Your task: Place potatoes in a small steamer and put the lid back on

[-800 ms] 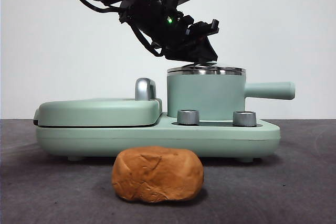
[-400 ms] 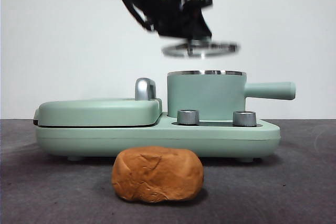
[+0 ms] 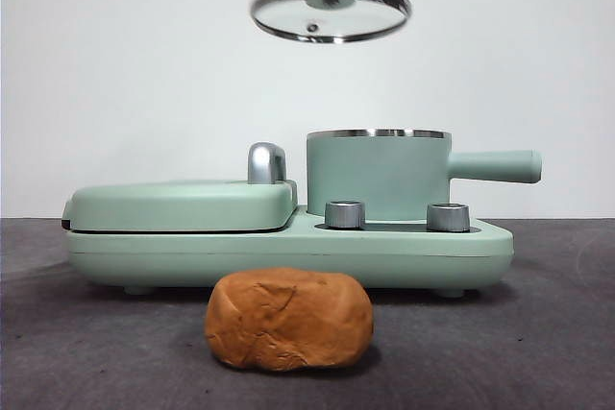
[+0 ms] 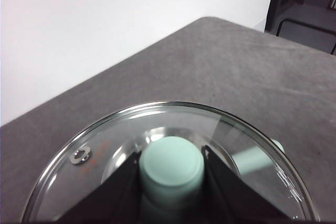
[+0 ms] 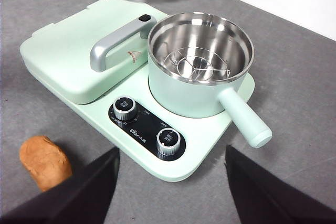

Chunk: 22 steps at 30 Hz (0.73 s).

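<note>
Potato (image 3: 288, 320) lies on the table (image 3: 538, 333) just in front of the cooker base (image 3: 288, 252), well clear of the steamer (image 3: 377, 175). Your left gripper (image 4: 172, 169) has its jaws pinched on the knob (image 4: 173, 166) of the lid (image 3: 331, 12), which hangs tilted high above the open steamer. Inside the steamer you can see a wire rack (image 5: 198, 66). Your right gripper (image 5: 170, 182) hovers above the table's near side, jaws spread wide, holding nothing.
</note>
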Each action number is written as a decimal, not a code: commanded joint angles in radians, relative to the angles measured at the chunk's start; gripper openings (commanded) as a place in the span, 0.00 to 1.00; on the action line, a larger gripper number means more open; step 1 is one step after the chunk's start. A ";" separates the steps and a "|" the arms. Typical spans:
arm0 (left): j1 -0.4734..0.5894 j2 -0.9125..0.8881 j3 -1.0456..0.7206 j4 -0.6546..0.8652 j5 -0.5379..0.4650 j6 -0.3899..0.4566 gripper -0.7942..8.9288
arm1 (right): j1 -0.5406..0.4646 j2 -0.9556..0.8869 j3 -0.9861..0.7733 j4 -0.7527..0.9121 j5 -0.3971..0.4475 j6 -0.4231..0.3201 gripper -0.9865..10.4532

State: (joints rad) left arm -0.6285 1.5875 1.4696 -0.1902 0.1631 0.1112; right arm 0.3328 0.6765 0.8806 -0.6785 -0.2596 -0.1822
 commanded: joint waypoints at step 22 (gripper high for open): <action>0.003 -0.576 -0.444 -0.147 -0.148 -0.074 0.09 | 0.370 0.444 0.018 0.091 -0.084 -0.160 0.42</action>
State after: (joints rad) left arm -0.6235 1.0111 1.0107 -0.3565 0.0200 0.0547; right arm 0.6838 1.0924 0.8806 -0.6033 -0.3401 -0.3328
